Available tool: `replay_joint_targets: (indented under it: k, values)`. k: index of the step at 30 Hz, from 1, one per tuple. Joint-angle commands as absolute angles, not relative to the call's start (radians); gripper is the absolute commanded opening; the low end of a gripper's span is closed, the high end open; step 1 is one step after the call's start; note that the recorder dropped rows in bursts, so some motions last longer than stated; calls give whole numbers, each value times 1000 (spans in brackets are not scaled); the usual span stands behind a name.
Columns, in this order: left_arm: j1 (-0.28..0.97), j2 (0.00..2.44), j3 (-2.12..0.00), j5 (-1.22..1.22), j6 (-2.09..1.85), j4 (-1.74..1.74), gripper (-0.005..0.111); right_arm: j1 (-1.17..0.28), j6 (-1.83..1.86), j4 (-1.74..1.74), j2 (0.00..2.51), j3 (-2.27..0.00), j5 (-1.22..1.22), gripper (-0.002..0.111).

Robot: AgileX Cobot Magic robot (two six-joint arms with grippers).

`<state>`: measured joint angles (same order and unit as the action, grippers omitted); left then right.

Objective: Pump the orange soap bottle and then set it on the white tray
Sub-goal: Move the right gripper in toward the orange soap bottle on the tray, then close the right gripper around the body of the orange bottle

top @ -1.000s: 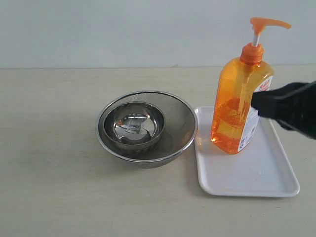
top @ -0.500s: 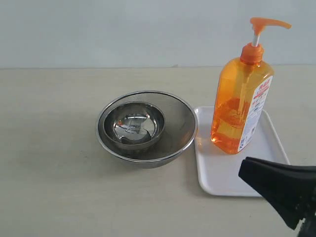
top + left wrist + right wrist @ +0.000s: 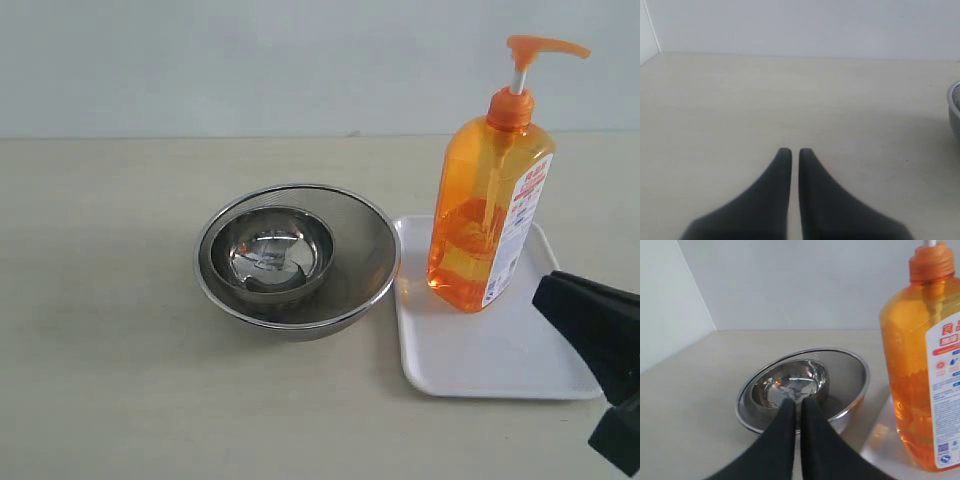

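Note:
The orange soap bottle (image 3: 487,200) stands upright on the white tray (image 3: 500,350), near the tray's far edge, its pump head up. It also fills one side of the right wrist view as a translucent orange body (image 3: 925,365) with its white label. My right gripper (image 3: 545,292) is shut and empty, low at the right edge of the exterior view, in front of the tray's right corner and apart from the bottle. In its own view the right gripper (image 3: 798,402) points toward the bowls. My left gripper (image 3: 791,151) is shut over bare table; the exterior view does not show it.
Two round steel bowls, the small one (image 3: 270,255) nested inside the large one (image 3: 360,290), sit just left of the tray. The large bowl's rim (image 3: 955,115) shows at the edge of the left wrist view. A pale wall runs behind the table.
My right gripper, beside the bottle's label a second ago, dropped low to the front of the tray, then drew back to the right edge. Bottle, tray and bowls have not moved.

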<state>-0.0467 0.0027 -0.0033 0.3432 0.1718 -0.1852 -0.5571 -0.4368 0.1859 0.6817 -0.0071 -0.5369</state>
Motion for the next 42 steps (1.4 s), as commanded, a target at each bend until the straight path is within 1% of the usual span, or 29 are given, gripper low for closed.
replay_joint_targets:
  k: [1,2,4,7,10,13,19,24,30,42]
  values:
    - [-49,0,0,341,168,-180,5,-559,-329,126,717,0,-554,4]
    - [-49,0,0,341,168,-180,5,-559,-322,126,737,-11,-573,9]
    - [-49,0,0,341,168,-180,5,-559,-307,126,782,-51,-579,23]
    - [-49,0,0,341,168,-180,5,-559,-279,83,854,-111,-551,54]
    - [-49,0,0,341,168,-180,5,-559,-240,11,949,-156,-551,103]
    - [-49,0,0,341,168,-180,5,-559,-170,-30,1050,-197,-552,104]
    - [-49,0,0,341,168,-180,5,-559,-24,-233,1259,-270,-646,104]
    - [-49,0,0,341,168,-180,5,-559,-15,-312,1374,-312,-753,104]
    - [-49,0,0,341,168,-180,5,-559,-45,-307,1441,-373,-750,104]
    - [-49,0,0,341,168,-180,5,-559,12,-377,1456,-424,-747,104]
